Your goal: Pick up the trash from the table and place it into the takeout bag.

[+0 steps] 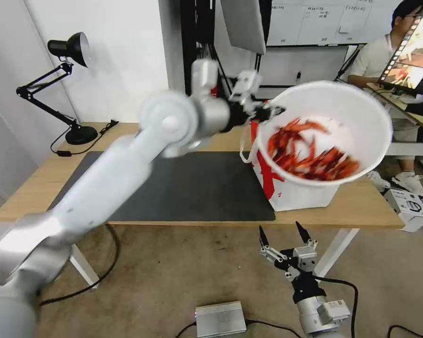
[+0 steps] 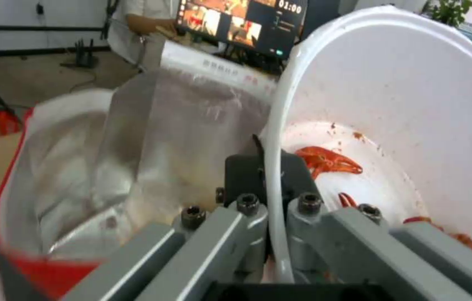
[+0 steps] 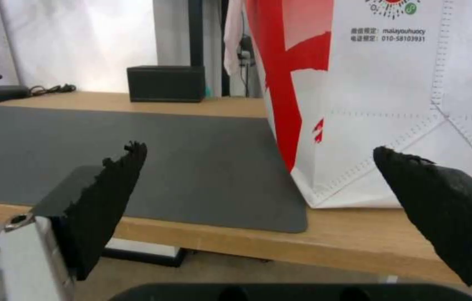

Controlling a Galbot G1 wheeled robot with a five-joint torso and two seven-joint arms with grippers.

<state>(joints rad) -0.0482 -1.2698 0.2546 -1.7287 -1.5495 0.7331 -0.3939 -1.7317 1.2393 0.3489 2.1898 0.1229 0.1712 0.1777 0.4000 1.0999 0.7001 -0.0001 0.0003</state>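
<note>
Where left hand (image 1: 268, 112) grips its rim — bowl (image 1: 362, 117) tilts over takeout bag (image 1: 296, 192).

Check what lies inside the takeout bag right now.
Through the takeout bag mouth, silver foil lining shows; no trash visible. The white bowl, pinched by the left gripper, covers the rest.

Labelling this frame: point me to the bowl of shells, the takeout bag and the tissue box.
white bowl of red shells (image 1: 357, 117): head view, bare inner wall.
takeout bag (image 3: 381, 138): right wrist view, white side panel.
black tissue box (image 3: 166, 83): right wrist view, front face.
</note>
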